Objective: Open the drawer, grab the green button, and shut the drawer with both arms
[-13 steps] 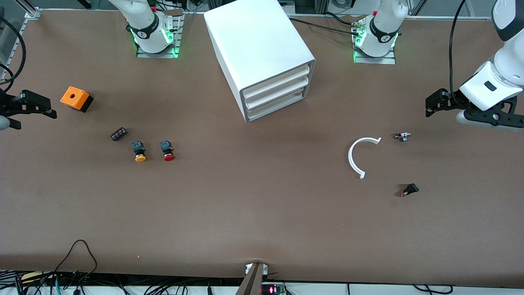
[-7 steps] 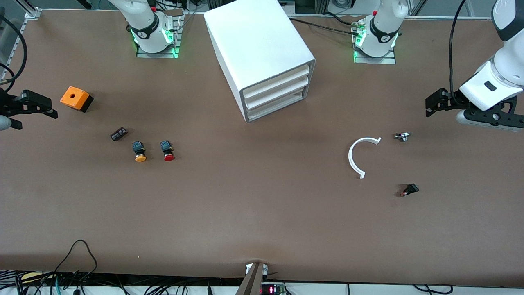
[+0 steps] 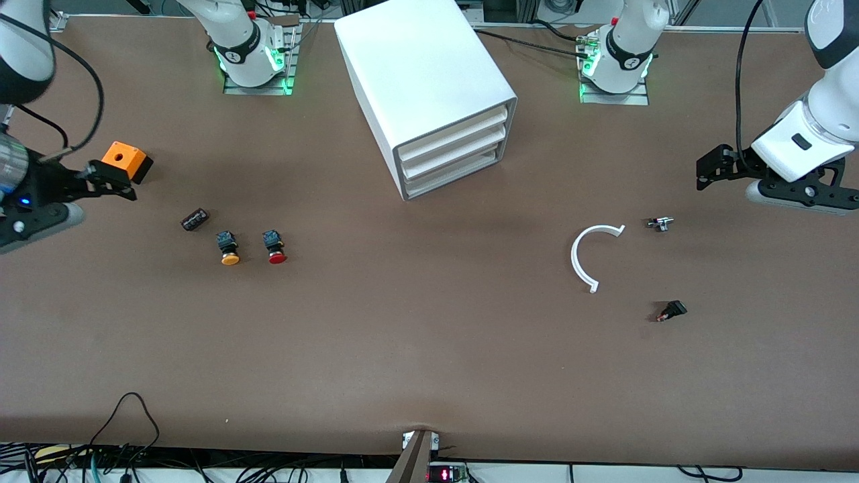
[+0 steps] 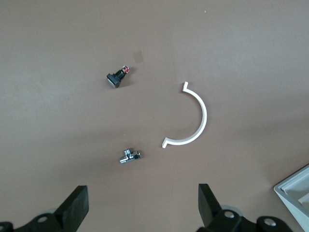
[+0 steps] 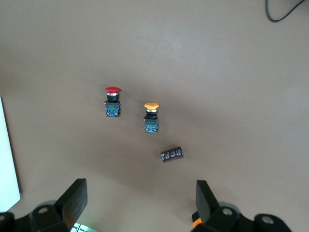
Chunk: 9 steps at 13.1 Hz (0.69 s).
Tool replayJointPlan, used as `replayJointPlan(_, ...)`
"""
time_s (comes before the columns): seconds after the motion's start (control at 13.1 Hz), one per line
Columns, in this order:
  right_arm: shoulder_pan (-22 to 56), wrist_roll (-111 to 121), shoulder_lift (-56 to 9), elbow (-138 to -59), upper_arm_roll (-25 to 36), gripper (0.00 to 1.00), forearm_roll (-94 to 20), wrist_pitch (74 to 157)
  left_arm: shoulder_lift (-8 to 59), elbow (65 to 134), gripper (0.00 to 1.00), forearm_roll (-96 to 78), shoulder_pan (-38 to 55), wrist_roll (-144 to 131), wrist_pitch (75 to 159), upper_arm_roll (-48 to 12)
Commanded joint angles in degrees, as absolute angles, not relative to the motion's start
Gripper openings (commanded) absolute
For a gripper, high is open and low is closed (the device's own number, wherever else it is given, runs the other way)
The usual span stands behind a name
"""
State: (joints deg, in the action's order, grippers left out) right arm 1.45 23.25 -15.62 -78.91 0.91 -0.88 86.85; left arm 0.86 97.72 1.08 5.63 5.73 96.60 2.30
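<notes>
All three drawers shut; bottom drawer [image 3: 455,171] sits flush in the cabinet [image 3: 429,87], upper centre of frame. Green button not visible. Right gripper [image 3: 114,181] upper left of frame, fingers spread wide, beside the orange box [image 3: 124,159]. Left gripper [image 3: 704,171] at right edge, also wide, over bare table [image 3: 429,349]

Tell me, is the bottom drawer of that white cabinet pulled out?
No, the drawer sits flush in the cabinet, level with the two above it.
</notes>
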Motion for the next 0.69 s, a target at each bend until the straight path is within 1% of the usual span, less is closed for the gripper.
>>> replayJointPlan(0.0,1.8,23.8,-15.5,-78.8,0.7,1.00,-0.1,86.5,1.8,96.0,1.00,1.1,6.5,6.2,93.4,2.2)
replayJointPlan(0.23,3.9,21.5,-15.7,-78.5,0.8,1.00,0.2,86.6,2.6,96.0,1.00,-2.7,7.6,6.4,88.4,1.2)
replayJointPlan(0.46,3.5,22.3,-15.9,-78.8,0.9,1.00,0.0,87.1,3.0,96.0,1.00,-7.9,9.3,6.5,84.4,0.8)
replayJointPlan(0.61,3.8,22.2,-16.1,-78.7,0.8,1.00,-2.1,87.4,4.6,96.0,1.00,-12.2,9.4,6.8,80.8,0.6)
